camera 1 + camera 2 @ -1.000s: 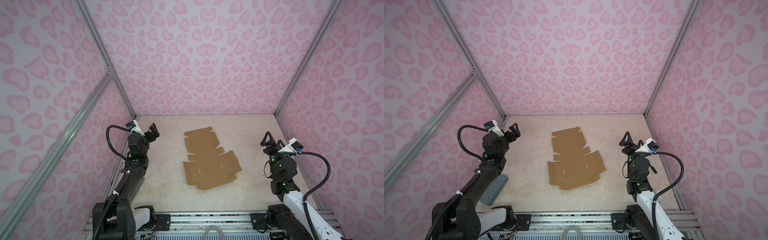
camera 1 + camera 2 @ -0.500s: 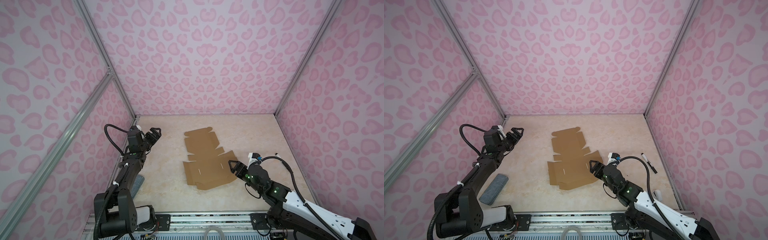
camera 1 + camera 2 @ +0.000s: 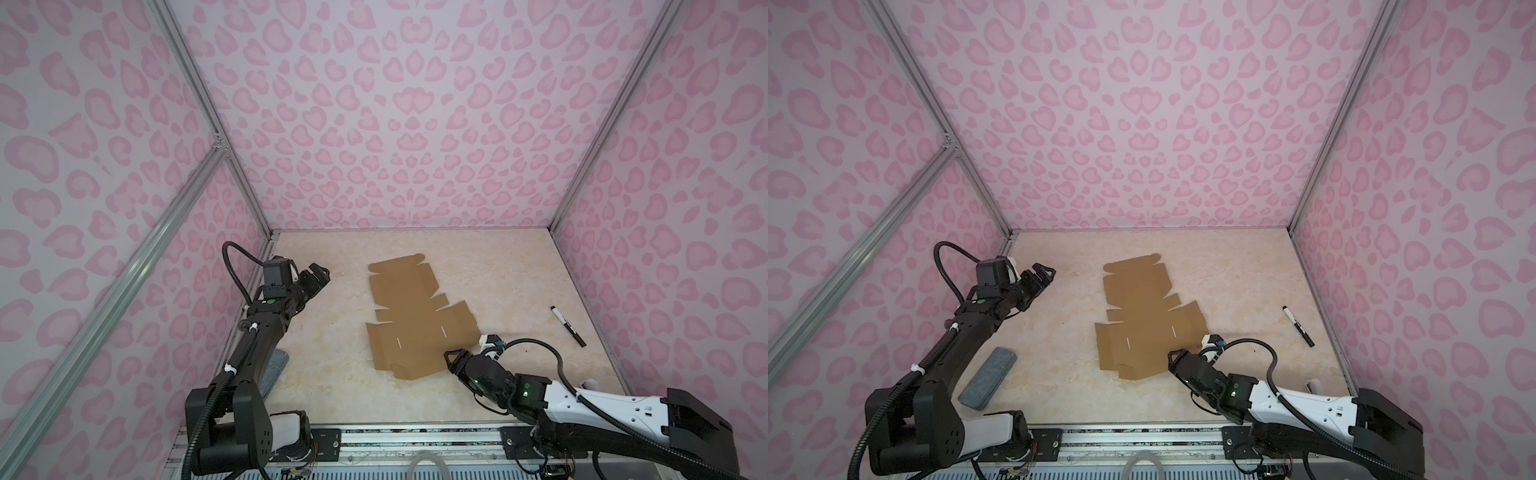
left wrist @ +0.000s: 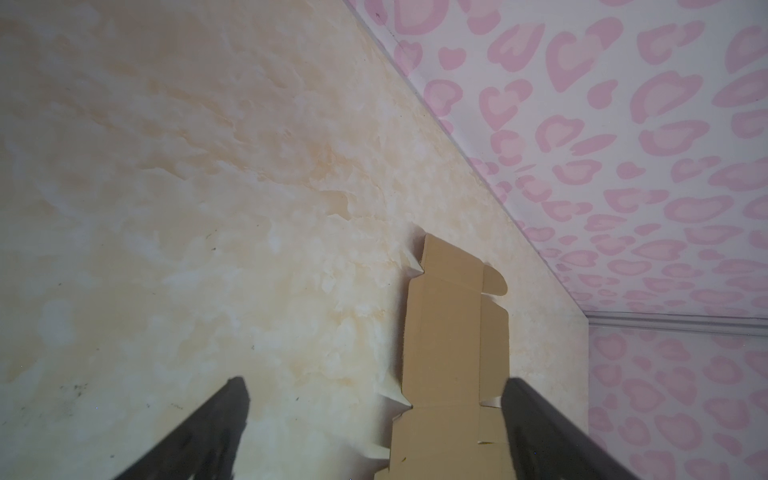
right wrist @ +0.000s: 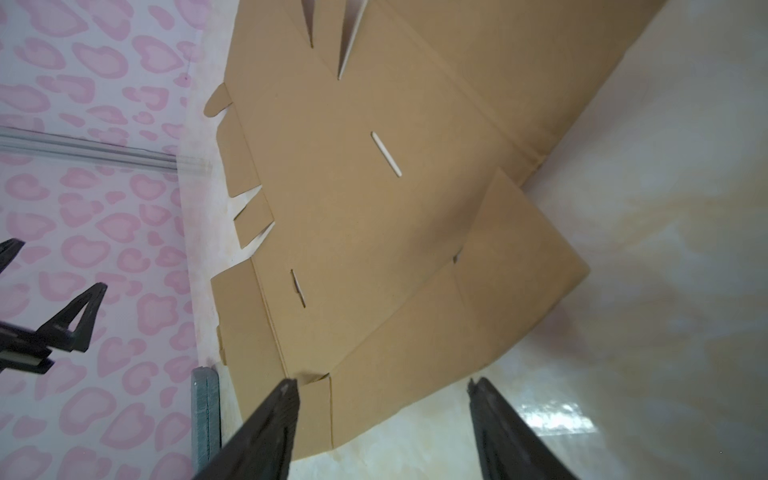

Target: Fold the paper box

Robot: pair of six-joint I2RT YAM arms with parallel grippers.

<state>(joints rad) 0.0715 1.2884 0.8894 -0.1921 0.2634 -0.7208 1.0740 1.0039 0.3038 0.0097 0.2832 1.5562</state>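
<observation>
The paper box is a flat brown die-cut cardboard sheet with flaps and slits, lying in the middle of the table. My right gripper is low at the sheet's near right corner, open. In the right wrist view one fingertip is over the cardboard and the other is over bare table. My left gripper hangs open left of the sheet, apart from it. The left wrist view shows the sheet ahead, between its open jaws.
A black marker pen lies near the right wall. A grey felt block lies at the near left, partly hidden by the left arm in a top view. Pink patterned walls close in three sides.
My right arm has swung down from upright at the right wall to the sheet's near right corner, and its jaws have narrowed. My left arm has leaned in toward the sheet, still open.
</observation>
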